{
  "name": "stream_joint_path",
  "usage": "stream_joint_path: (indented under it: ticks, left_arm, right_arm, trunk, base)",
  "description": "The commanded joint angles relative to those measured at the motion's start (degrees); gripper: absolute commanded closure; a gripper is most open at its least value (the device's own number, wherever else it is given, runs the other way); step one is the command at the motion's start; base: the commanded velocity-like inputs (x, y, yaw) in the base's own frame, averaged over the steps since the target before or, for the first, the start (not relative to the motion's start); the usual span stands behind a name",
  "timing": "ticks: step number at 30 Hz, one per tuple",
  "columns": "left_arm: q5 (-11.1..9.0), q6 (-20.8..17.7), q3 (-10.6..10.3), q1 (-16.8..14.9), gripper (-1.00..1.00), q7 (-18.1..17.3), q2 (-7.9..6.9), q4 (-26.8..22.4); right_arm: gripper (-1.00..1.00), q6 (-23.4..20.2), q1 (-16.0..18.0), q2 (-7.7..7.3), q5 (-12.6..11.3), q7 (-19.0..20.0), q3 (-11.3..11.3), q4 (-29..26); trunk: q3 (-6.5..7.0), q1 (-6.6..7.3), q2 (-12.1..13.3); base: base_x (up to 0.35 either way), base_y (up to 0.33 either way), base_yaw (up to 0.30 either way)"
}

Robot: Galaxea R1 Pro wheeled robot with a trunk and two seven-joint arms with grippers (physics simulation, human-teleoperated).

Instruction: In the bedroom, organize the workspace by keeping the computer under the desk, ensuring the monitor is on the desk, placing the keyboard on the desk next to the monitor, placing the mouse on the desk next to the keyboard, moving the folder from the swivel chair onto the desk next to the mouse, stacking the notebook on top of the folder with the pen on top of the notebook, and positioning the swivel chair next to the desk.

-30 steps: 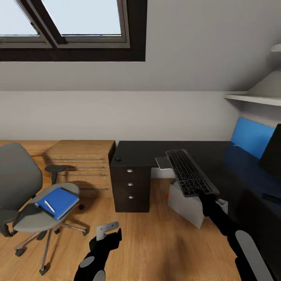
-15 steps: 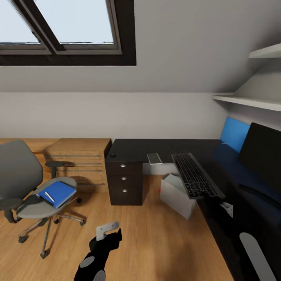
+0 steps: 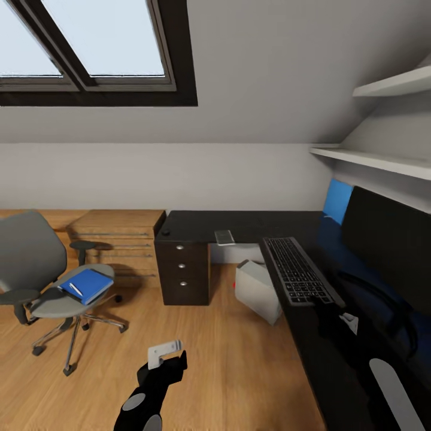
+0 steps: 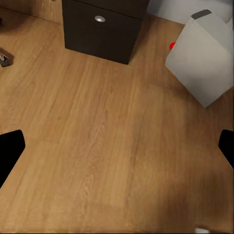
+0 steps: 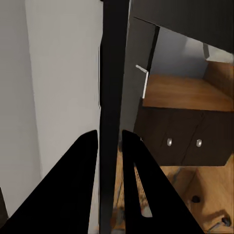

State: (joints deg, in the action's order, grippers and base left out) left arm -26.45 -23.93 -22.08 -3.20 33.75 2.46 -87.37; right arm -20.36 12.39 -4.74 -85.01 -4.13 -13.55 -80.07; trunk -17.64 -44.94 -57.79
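Two grippers: right gripper (image 3: 326, 305) clamped on the keyboard (image 3: 297, 270) edge, holding it over the desk (image 3: 239, 222) beside the monitor (image 3: 389, 239). Left gripper (image 3: 164, 353) spread wide, empty, above floor. Folder (image 3: 87, 284) with pen (image 3: 75, 289) on swivel chair (image 3: 42, 275). Computer (image 3: 257, 291) on floor.

1. One keyboard (image 3: 297, 278), at 3 o'clock in the head view.
2. One monitor (image 3: 383, 236), at 3 o'clock.
3. One computer (image 3: 257, 290) on the floor, near centre.
4. One swivel chair (image 3: 42, 281), at 9 o'clock.
5. One blue folder (image 3: 88, 285) on that chair's seat.
6. One pen (image 3: 75, 290) on top of it.
7. Three drawers (image 3: 182, 266) in the desk (image 3: 239, 224).
8. Two wall shelves (image 3: 383, 158), at 2 o'clock.
9. Two grippers: the left gripper (image 3: 163, 353) and the right gripper (image 5: 110, 146).
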Motion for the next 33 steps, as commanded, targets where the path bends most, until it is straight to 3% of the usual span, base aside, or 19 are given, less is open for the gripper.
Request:
stream_joint_path:
  ticks: [1,3,12,21,33]
  left_arm:
    - [-0.4,-0.2,-0.1,0.0,-1.00,0.5,0.00,-0.1]
    - [-0.4,-0.1,-0.7,0.0,-1.00,0.5,0.00,-0.1]
    - [-0.4,-0.1,-0.8,0.0,-1.00,0.6,-0.08,-0.1]
    - [-0.5,0.1,-0.8,0.0,-1.00,0.6,-0.18,-0.2]
    - [-0.5,0.1,-0.8,0.0,-1.00,0.6,-0.26,-0.2]
  right_arm:
    - [1.00,-0.2,0.0,0.00,-1.1,-0.2,-0.1,0.7]
    - [1.00,-0.1,0.1,-0.08,-1.1,-0.2,0.0,4.9]
    - [1.00,0.1,0.4,-0.21,-1.0,-0.1,0.0,8.8]
    - [1.00,0.2,0.6,-0.52,-0.9,0.0,-0.1,10.7]
    - [1.00,2.4,0.6,-0.53,-0.8,0.0,0.0,10.7]
  trunk:
    - [0.11,0.25,0.4]
    - [0.47,0.69,1.2]
    - [2.09,2.67,4.8]
    - [2.09,2.67,4.8]
    - [2.09,2.67,4.8]
  base:
    - [-0.297,-0.231,0.000]
    - [-0.297,-0.231,0.000]
    - [-0.295,-0.232,0.000]
    - [-0.137,-0.114,0.000]
    - [0.080,-0.095,0.000]
